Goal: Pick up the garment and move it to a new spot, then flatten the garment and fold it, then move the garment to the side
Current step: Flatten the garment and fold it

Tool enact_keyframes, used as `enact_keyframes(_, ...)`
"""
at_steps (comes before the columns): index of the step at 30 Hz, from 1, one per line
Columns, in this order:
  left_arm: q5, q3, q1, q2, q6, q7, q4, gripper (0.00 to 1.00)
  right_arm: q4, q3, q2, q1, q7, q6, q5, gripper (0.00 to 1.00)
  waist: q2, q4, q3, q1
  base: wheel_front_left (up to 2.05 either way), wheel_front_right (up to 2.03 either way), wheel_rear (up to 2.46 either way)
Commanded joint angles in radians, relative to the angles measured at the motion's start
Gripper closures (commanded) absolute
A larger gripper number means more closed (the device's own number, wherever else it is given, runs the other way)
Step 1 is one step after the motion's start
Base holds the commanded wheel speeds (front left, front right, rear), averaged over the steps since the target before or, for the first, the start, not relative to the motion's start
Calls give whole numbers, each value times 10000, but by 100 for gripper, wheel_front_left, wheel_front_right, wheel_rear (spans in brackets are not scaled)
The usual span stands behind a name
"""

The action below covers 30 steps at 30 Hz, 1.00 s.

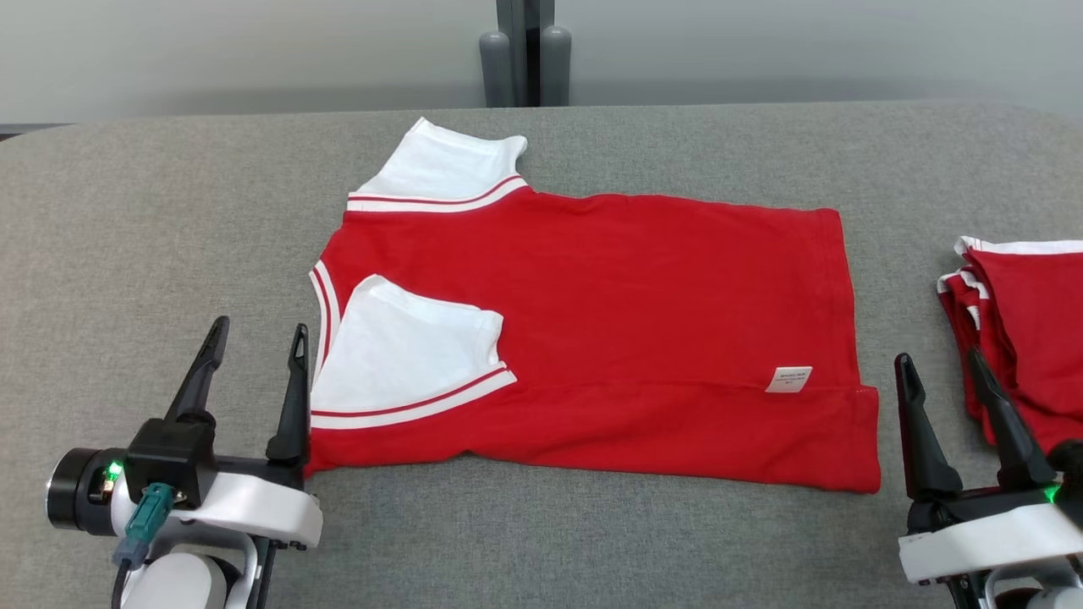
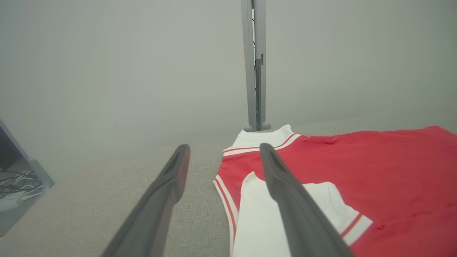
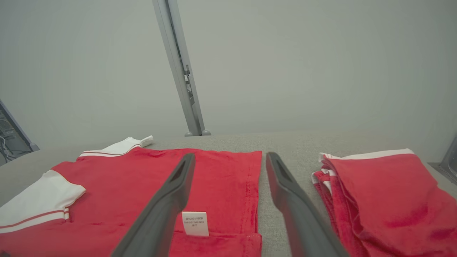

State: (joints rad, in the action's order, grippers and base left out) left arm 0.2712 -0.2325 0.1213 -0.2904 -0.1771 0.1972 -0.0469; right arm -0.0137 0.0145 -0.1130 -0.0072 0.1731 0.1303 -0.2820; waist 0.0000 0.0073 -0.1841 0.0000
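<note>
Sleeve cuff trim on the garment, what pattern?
White with a thin red stripe on the sleeve cuff of the garment; clearest in head view.

bare table (image 1: 152, 211) lies open left of the garment (image 1: 643, 288); folded red pile (image 1: 1028, 330) blocks the right edge.

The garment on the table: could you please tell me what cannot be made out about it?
Label text: too small in the head view, blurred in the right wrist view.
Garment underside: hidden by its own fabric, all views.
Folded sleeve: partly behind the left pincer finger, left wrist view.
</note>
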Motion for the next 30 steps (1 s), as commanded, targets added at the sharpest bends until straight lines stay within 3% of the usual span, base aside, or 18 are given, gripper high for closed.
enact_keyframes(1,-72,-27,157,-47,27,-77,-56,0,65,-13,-14,12,-51,11,-52,0,0,-57,-95,0,0,0,0)
enact_keyframes(13,232,-370,271,-164,417,-753,-1259,0,1385,-344,182,64,-57,11,-333,0,0,-446,-1090,0,0,0,0)
enact_keyframes(27,1431,-49,113,33,438,-2217,-2066,0,3237,-1304,288,-714,-361,17,-1026,0,0,-500,-1737,0,0,0,0)
enact_keyframes(28,1546,-17,102,78,436,-2319,-2090,0,3300,-1371,276,-758,-444,17,-1107,14,0,-501,-1746,0,0,0,0)
enact_keyframes(29,1623,-13,92,86,444,-2438,-2100,22,3347,-1414,268,-798,-457,17,-1158,56,0,-503,-1751,0,0,0,0)
enact_keyframes(30,1723,-18,83,92,473,-2564,-2109,57,3364,-1453,257,-815,-454,17,-1181,85,0,-507,-1751,0,0,0,0)
